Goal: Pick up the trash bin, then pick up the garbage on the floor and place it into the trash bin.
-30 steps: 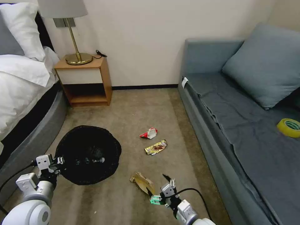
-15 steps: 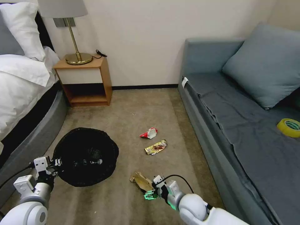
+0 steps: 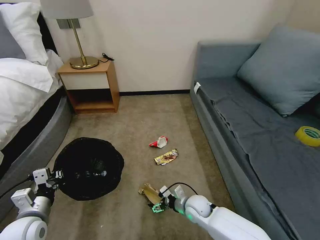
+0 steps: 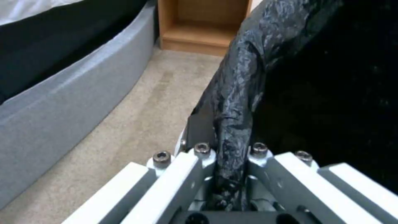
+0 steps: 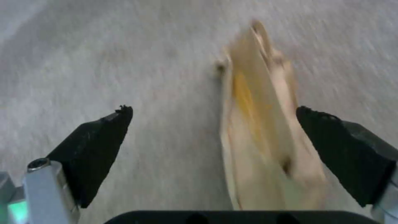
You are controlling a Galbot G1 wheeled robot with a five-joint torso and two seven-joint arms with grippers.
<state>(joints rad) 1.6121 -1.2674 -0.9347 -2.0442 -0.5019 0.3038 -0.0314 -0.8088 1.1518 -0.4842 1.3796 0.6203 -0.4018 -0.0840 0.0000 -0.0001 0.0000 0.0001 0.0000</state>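
Note:
The trash bin [image 3: 88, 168], lined with a wrinkly black bag, is at the lower left of the head view. My left gripper [image 3: 60, 174] is shut on its left rim; the left wrist view shows the bag-covered rim [image 4: 236, 102] pinched in the left gripper [image 4: 227, 149]. Three pieces of garbage lie on the carpet: a red-and-white wrapper [image 3: 159, 142], a gold wrapper [image 3: 166, 157] and a brown scrap [image 3: 149, 193]. My right gripper [image 3: 157, 205] hangs low at the scrap's near end. It is open [image 5: 213, 109], and the brown scrap [image 5: 257, 124] lies between its fingers, close to one pad [image 5: 344, 149].
A bed [image 3: 23, 100] runs along the left, with a wooden nightstand [image 3: 90, 85] and a lamp [image 3: 80, 43] behind the bin. A grey sofa [image 3: 253, 133] lines the right side and carries a cushion [image 3: 283, 66] and a yellow tape roll [image 3: 308, 136]. Open carpet lies between them.
My right arm has swung in and lowered, bringing its open gripper leftward onto the near end of the brown scrap. The bin and left gripper have drifted slightly left and down.

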